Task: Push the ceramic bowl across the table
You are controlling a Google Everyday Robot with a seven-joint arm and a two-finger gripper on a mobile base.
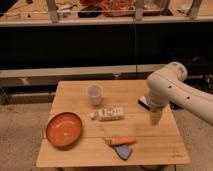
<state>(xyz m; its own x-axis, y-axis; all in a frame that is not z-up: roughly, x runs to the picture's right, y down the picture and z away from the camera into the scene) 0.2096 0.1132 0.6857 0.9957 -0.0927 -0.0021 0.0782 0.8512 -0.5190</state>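
One gripper point(156, 118), jaws spread, hangs at right centre, its arm partly hiding one dark unidentifiable item point(143, 103); one round orange-red ceramic bowl point(64, 130) sits lower left on the light wooden table point(155, 146).

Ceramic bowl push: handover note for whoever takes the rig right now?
Gripper: open, holding nothing, pointing down over the right side of the table, well away from the bowl.
Ceramic bowl: upright at the table's near-left corner, nothing touching it.
In between: translucent cup toward the back, white bottle lying mid-table, orange-handled tool near the front edge.
Done: no contact with the bowl yet.
Left: bring the gripper round to the bowl, probably skirting the clutter, then push it across the table.
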